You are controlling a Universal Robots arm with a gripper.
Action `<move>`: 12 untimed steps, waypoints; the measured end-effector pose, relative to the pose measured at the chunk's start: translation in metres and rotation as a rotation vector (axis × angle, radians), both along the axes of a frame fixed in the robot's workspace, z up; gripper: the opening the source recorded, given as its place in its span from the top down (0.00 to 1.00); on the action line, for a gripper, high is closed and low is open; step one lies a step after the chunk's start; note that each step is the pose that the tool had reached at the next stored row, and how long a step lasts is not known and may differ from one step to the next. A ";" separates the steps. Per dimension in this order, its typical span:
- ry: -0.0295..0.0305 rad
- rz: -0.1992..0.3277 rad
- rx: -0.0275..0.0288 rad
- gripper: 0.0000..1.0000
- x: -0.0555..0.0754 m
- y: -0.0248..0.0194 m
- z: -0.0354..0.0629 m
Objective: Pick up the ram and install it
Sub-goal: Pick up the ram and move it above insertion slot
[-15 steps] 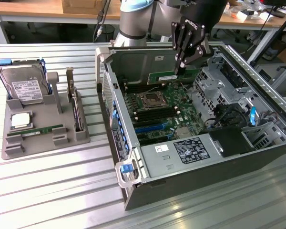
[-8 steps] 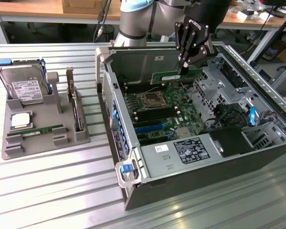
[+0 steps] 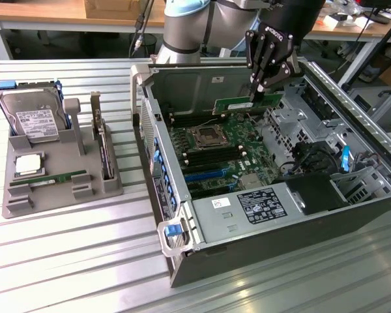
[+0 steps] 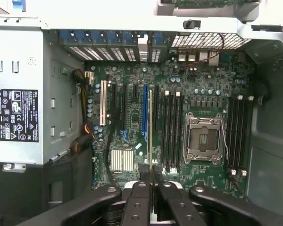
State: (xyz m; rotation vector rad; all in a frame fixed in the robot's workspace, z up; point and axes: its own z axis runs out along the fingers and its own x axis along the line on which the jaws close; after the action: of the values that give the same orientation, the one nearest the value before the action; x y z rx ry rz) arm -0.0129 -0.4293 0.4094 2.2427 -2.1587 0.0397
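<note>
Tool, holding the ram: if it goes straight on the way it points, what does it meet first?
The ram in the tool leads and would likely meet the motherboard first, at the long black slots between the blue slot and the processor socket. Depth leaves the exact slot unclear.

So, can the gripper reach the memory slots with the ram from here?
Probably yes. The case lies open, the gripper holds the ram above the board, and nothing covers the empty slots beside the socket.
</note>
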 end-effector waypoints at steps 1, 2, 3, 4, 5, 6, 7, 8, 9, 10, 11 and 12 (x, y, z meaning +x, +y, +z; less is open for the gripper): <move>0.0000 0.000 0.0000 0.88 0.001 0.0000 0.0000; 0.0000 0.000 -0.0001 0.88 0.003 0.0000 0.0000; 0.0000 0.000 -0.0001 0.88 0.005 0.0000 -0.0001; 0.0000 0.000 -0.0002 0.88 0.008 0.0000 -0.0001; 0.0000 0.000 -0.0003 0.88 0.009 0.0000 -0.0001; 0.0001 0.000 -0.0003 0.88 0.010 0.0000 -0.0001; 0.0001 0.000 -0.0005 0.88 0.012 0.0000 -0.0001; 0.0001 0.000 -0.0005 0.88 0.013 0.0000 -0.0001; 0.0001 0.000 -0.0005 0.88 0.014 0.0000 -0.0001; 0.0000 0.001 -0.0006 0.88 0.016 0.0000 -0.0001; 0.0000 0.001 -0.0007 0.88 0.017 0.0000 -0.0001; 0.0001 0.001 -0.0008 0.88 0.019 0.0000 -0.0001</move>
State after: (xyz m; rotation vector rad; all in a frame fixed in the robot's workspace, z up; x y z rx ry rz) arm 0.0058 -0.4293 0.4093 2.2429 -2.1576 0.0405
